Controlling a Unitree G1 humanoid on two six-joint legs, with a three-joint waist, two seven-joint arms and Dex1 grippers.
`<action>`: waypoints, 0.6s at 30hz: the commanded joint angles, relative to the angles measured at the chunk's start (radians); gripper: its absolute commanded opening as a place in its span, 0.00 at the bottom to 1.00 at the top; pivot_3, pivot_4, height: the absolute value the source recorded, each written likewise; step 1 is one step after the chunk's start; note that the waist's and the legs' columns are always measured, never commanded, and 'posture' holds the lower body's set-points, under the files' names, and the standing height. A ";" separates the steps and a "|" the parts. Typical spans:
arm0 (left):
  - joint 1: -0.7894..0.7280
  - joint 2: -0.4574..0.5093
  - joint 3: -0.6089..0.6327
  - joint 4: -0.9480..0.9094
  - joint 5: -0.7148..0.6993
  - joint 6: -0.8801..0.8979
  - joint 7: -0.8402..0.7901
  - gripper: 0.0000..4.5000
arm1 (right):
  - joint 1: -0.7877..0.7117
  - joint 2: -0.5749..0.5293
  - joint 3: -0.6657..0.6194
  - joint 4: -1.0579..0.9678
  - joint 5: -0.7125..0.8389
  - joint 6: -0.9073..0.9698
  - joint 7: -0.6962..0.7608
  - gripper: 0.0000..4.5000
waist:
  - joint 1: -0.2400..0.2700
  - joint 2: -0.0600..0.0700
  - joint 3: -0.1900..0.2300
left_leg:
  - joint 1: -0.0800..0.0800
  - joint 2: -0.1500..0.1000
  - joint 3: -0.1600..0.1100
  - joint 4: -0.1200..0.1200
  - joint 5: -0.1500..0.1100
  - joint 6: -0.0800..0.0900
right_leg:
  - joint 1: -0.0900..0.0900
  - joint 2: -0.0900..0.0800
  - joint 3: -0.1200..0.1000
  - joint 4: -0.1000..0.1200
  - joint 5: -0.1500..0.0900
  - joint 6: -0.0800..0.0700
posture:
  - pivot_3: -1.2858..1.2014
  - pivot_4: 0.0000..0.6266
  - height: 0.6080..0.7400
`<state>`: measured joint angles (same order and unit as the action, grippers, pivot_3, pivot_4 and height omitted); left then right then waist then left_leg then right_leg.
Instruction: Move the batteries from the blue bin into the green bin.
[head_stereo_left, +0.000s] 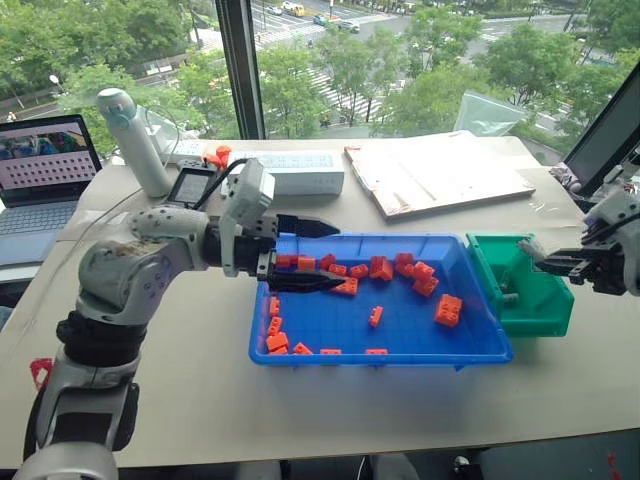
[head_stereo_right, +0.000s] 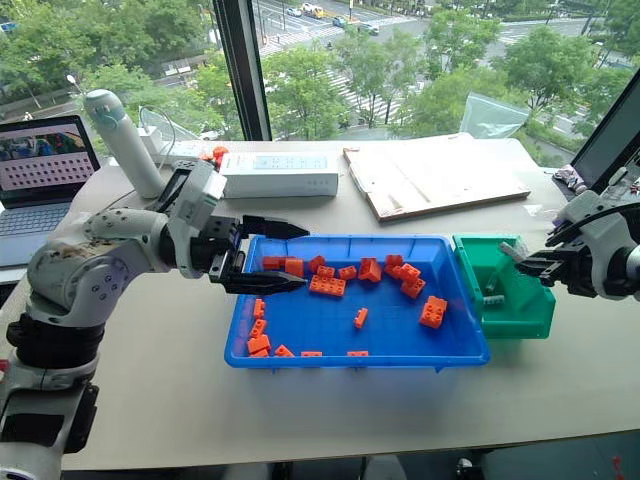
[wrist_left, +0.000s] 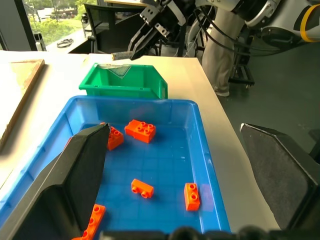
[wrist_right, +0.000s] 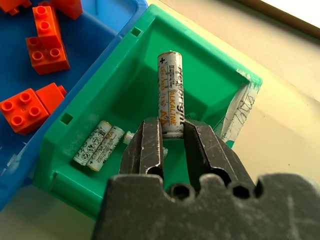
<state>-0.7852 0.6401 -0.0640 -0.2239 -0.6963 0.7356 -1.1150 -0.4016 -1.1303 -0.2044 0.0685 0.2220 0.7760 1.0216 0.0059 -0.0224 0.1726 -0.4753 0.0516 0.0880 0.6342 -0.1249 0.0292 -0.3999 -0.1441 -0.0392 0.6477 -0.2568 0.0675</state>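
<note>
My right gripper (wrist_right: 172, 127) hangs over the green bin (wrist_right: 200, 30), shut on the lower end of one battery (wrist_right: 170, 92) that points away from the fingers. Two more batteries (wrist_right: 98, 145) lie side by side on the green bin's floor. The green bin (head_stereo_left: 530, 300) stands against the right end of the blue bin (head_stereo_left: 380, 358), which holds several orange bricks (head_stereo_left: 448, 310). At the blue bin's far left corner my left gripper (head_stereo_left: 325, 255) hovers open, pointing right, with nothing between its fingers (wrist_left: 80, 170).
Behind the bins lie a white box (head_stereo_left: 300, 172) and a flat wooden board (head_stereo_left: 440, 175). A white bottle (head_stereo_left: 135, 140) and a laptop (head_stereo_left: 40, 165) stand at the far left. A dark window frame rises at the right edge.
</note>
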 joint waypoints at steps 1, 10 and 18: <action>-0.032 -0.022 0.006 -0.003 0.063 -0.066 0.057 1.00 | 0.012 -0.014 -0.011 -0.014 -0.003 -0.006 -0.023 0.56 | 0.005 0.000 0.000 | 0.000 0.000 0.000 0.000 0.000 0.000 | 0.000 0.000 0.000 0.000 0.000 0.000 | 0.52 0.24 0.92; 0.051 0.012 0.060 -0.068 0.123 -0.069 0.160 1.00 | -0.141 -0.008 -0.189 0.186 0.084 -0.260 -0.006 0.99 | 0.007 0.000 0.000 | 0.000 0.000 0.000 0.001 0.000 0.001 | 0.000 0.000 0.000 -0.001 0.000 0.001 | 0.52 0.24 0.92; 0.120 0.044 0.165 -0.112 0.129 -0.042 0.304 1.00 | 0.005 0.214 -0.332 0.140 0.184 -0.453 -0.051 0.99 | 0.007 -0.001 0.000 | 0.003 0.000 -0.002 0.000 -0.001 0.001 | 0.008 0.000 -0.004 -0.005 0.001 0.001 | 0.52 0.24 0.92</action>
<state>-0.6502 0.6850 0.0412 -0.2934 -0.5530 0.6852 -0.8588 -0.4125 -0.9133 -0.4953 0.2418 0.3965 0.3767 0.9910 0.0134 -0.0234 0.1727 -0.4720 0.0513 0.0855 0.6348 -0.1258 0.0303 -0.3910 -0.1444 -0.0429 0.6430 -0.2559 0.0690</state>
